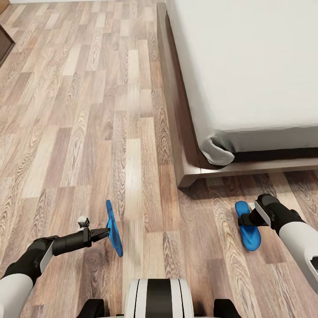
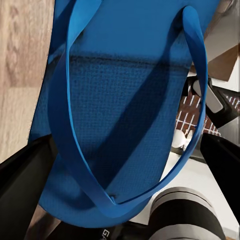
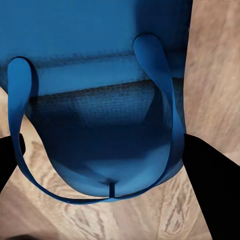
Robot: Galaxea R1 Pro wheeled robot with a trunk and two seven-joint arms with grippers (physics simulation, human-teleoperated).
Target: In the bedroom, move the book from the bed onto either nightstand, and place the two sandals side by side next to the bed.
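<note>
Two bright blue sandals are in my grippers. My left gripper (image 1: 107,232) is shut on one sandal (image 1: 115,229), which hangs on edge above the floor, left of the bed's corner. In the left wrist view this sandal (image 2: 125,100) spans the space between the dark fingers (image 2: 25,175). My right gripper (image 1: 246,219) is shut on the other sandal (image 1: 249,232), sole down and low over the floor just in front of the bed's foot. Its straps and sole (image 3: 100,130) sit between the fingers (image 3: 210,175). The bed (image 1: 247,66) has a light-grey mattress on a dark wooden frame (image 1: 185,145). The book and nightstand are out of view.
Wooden plank floor (image 1: 79,110) stretches wide to the left of the bed. The edge of a dark piece of furniture (image 1: 4,44) shows at the far left. My own base (image 1: 158,298) is at the near edge.
</note>
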